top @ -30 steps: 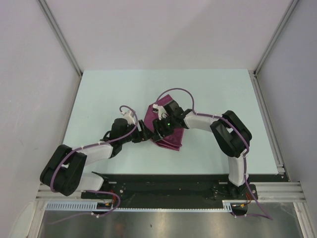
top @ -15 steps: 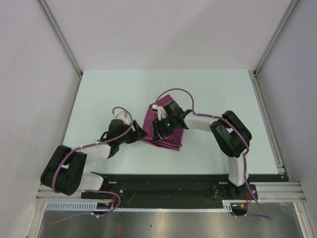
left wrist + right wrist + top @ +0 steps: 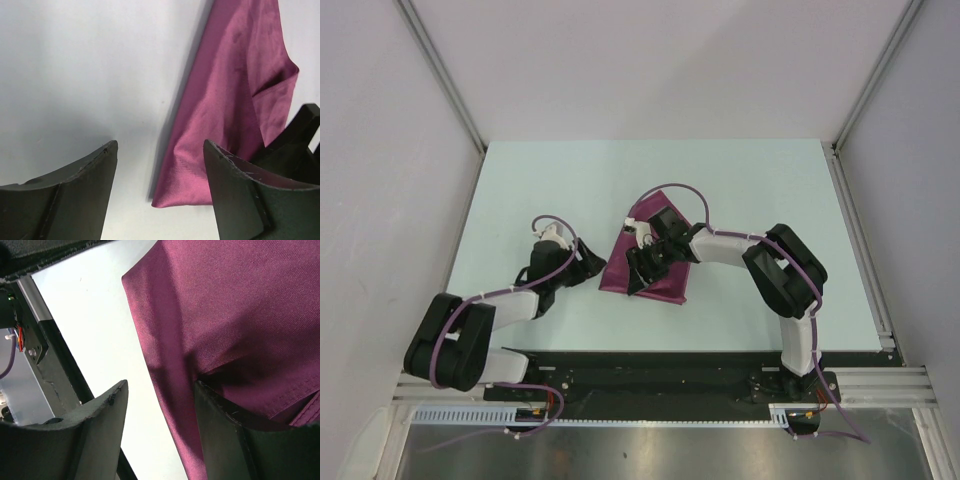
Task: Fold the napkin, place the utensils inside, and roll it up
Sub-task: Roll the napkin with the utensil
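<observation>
The plum napkin [image 3: 616, 272] lies folded near the middle of the table, partly under my right arm. My right gripper [image 3: 638, 272] stands on its near left part. In the right wrist view the right gripper [image 3: 160, 385] is open, with the napkin [image 3: 235, 305] edge running between the fingers and the right fingertip over the cloth. My left gripper [image 3: 590, 268] sits just left of the cloth. It [image 3: 160, 150] is open, and the napkin's corner [image 3: 200, 165] lies on the table between its fingers, apart from both. The utensils are out of view.
The pale table [image 3: 520, 200] is enclosed by white walls at the left, back and right. A metal frame rail [image 3: 860, 250] runs along its right edge. The black base rail [image 3: 660, 365] with both arm mounts crosses the near edge.
My left gripper has drawn back to the left, off the napkin. The cloth's near left corner now lies further out to the left. The right gripper has shifted slightly.
</observation>
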